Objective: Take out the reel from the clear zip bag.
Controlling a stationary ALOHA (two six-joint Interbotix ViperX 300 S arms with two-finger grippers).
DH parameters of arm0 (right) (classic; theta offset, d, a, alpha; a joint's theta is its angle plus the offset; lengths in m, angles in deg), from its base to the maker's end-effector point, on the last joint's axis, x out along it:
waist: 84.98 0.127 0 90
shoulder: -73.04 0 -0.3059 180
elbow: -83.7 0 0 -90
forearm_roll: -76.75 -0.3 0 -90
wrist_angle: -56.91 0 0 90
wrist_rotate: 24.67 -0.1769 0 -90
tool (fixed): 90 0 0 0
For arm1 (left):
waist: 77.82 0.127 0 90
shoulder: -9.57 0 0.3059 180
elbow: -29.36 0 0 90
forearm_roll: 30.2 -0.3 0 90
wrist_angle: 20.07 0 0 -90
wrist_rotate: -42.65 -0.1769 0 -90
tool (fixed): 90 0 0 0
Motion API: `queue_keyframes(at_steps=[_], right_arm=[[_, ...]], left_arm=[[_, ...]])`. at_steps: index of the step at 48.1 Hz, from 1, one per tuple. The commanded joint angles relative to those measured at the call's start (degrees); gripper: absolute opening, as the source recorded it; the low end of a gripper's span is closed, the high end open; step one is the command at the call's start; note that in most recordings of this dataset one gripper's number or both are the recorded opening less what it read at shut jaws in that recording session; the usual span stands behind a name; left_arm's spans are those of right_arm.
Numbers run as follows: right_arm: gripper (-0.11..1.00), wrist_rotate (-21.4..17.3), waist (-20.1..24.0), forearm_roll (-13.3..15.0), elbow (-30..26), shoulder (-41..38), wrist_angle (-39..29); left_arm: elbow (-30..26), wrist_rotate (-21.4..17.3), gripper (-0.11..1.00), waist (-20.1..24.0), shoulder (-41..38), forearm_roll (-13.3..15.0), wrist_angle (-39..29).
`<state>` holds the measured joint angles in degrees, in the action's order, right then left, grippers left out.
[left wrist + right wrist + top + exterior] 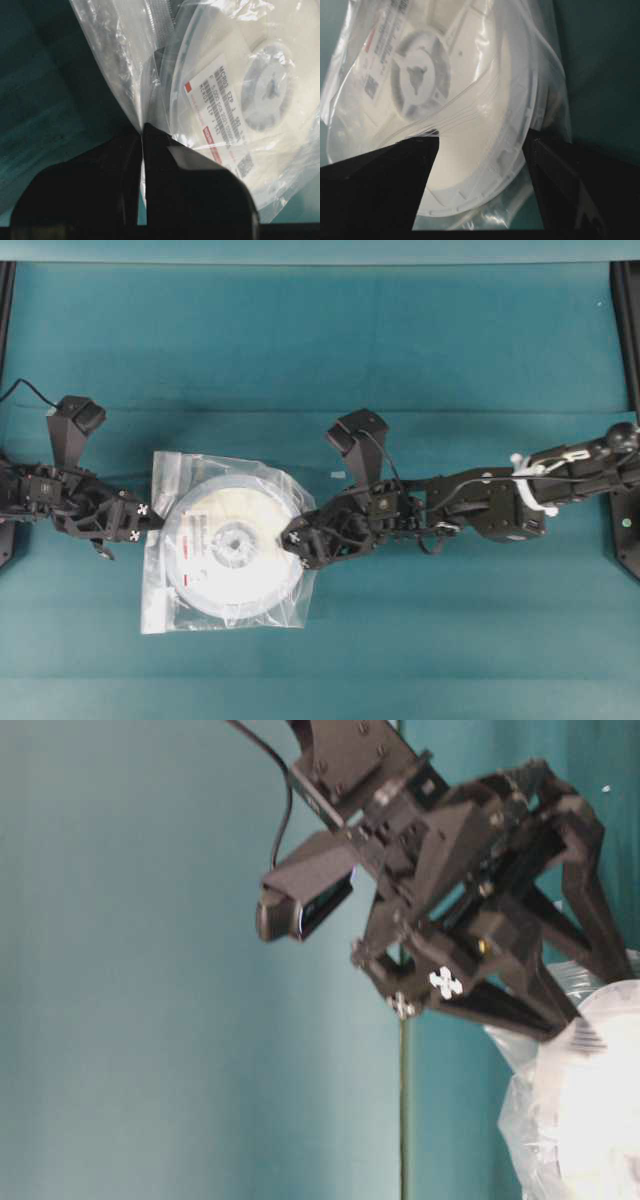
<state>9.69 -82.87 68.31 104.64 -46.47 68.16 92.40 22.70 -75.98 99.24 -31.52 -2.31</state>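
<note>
Reel (235,545) lies flat inside clear zip bag (165,590), hub up.

reel (260,90) label (220,107), "MICRO" partly legible, rest blurred

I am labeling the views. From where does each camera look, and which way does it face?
Overhead: above, facing down; both arms, reel in clear zip bag.
Table-level: low, close; one dark gripper, which arm unclear.
Left wrist: along left gripper, shut on bag edge.
Right wrist: along right gripper, open around reel rim.
Both wrist views share the reel's hub.
</note>
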Motion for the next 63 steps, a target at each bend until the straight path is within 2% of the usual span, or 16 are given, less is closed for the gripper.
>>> queue_keyframes(at_steps=[1, 15, 20, 24, 33, 35, 55, 63], right_arm=[[0.87, -0.5, 0.3, 0.0, -1.8, -0.4, 0.3], [0.86, -0.6, 0.3, 0.0, -2.2, -0.9, -2.1], [0.81, -0.6, 0.2, -0.1, -2.2, -0.9, -4.3], [0.68, -0.7, -0.2, -0.2, -2.3, -0.8, -6.7], [0.19, -0.8, -1.2, -0.2, -2.0, -0.6, -8.9], [0.15, -0.8, -1.3, -0.2, -2.0, -0.5, -8.9], [0.14, -0.7, -1.4, -0.2, -1.8, -0.4, -9.1], [0.14, -0.7, -1.4, -0.2, 0.0, 1.2, -9.1]], left_arm=[[-0.7, -0.2, -0.01, 0.2, 0.1, -0.3, 0.3], [-0.7, -0.2, -0.01, 0.2, 0.1, -0.3, 0.3], [-0.7, -0.2, -0.01, 0.2, 0.1, -0.3, 0.2], [-0.7, -0.2, -0.01, 0.2, 0.1, -0.3, 0.2], [-0.7, -0.2, -0.01, 0.2, 0.1, -0.3, 0.2], [-0.7, -0.2, -0.01, 0.2, 0.1, -0.3, 0.2], [-0.8, -0.2, -0.01, 0.2, 0.2, -0.3, 0.3], [-0.8, -0.2, -0.01, 0.2, 0.2, -0.3, 0.3]])
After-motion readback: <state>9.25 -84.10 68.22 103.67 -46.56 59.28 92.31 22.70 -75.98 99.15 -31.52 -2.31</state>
